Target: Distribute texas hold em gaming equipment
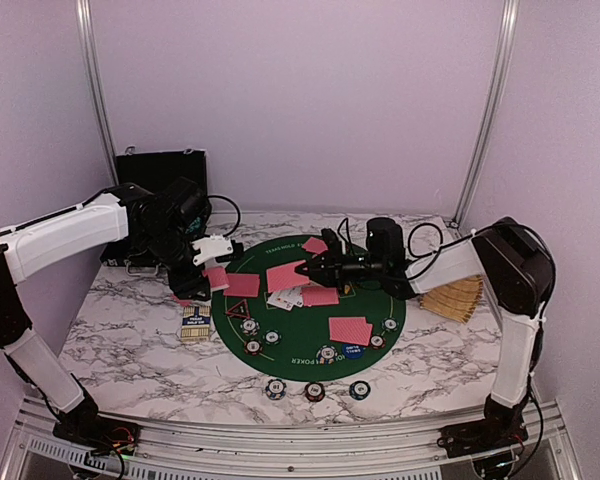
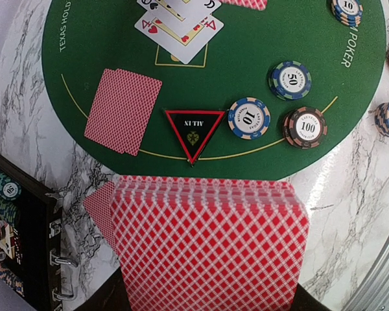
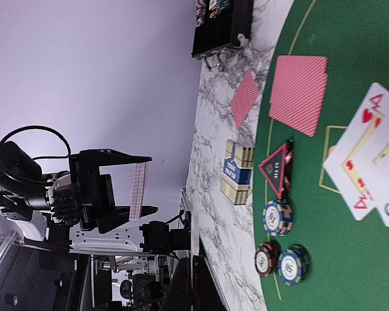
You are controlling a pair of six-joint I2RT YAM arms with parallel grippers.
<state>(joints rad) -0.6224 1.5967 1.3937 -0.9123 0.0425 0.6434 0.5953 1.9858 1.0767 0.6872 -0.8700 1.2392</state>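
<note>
Left side of the table, at the green mat's edge: your left claw is clamped on the deck of cards. The deck is light, slick and splayed, so squeeze it by its opposite side edges. The right claw hovers mid-mat; I can't tell its grip. The chips are small and rigid, so pinch their rims.

White-shelled arms with black joints and looping black cables.
</note>
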